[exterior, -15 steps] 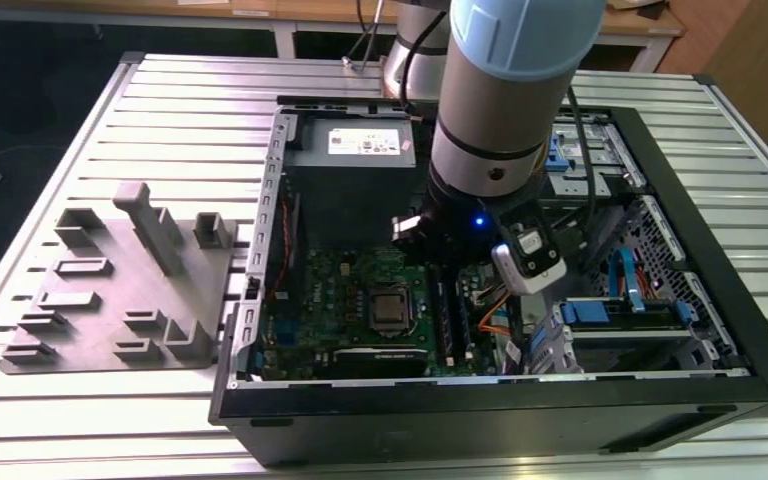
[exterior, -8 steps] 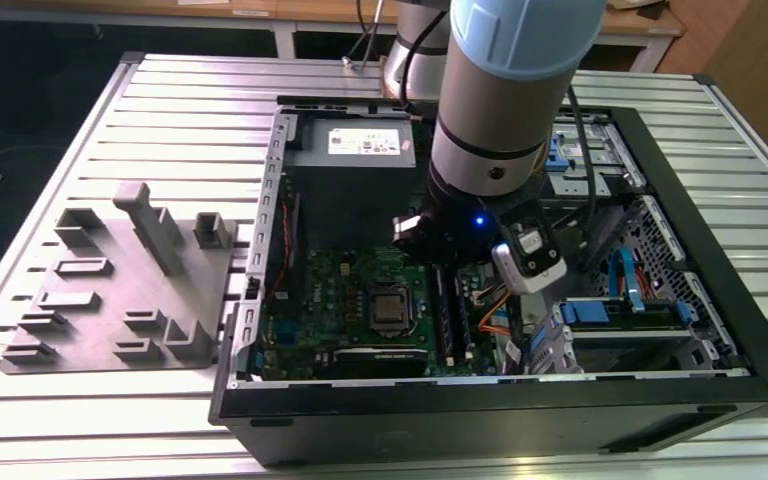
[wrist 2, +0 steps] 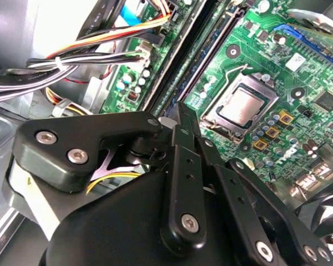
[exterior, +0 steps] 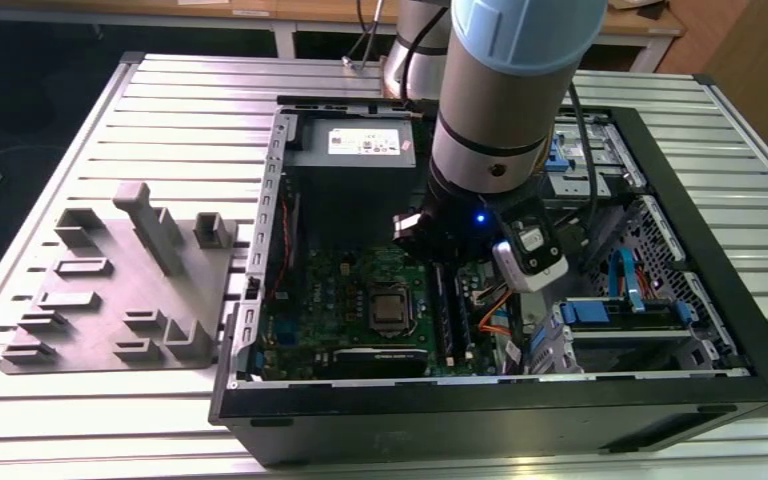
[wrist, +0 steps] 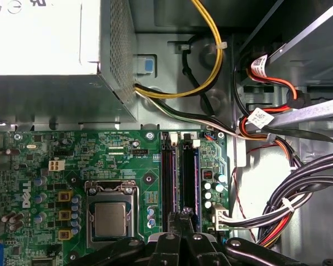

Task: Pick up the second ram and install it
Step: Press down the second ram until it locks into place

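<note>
Hovering low inside the open black computer case on the slatted metal bench, above the green motherboard. In the first wrist view, black gripper with jaws clenched, nothing plainly pinched between. Seemingly standing in the long slot right beneath the tips: the second ram, a slim dark memory stick, near the silver processor socket. To seat it well: press straight down, stay centred on the top edge, steer clear of the bundled cables, and check both end latches.

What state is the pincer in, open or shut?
Shut: in both wrist views the pincer jaws meet, over the motherboard memory slots.
</note>
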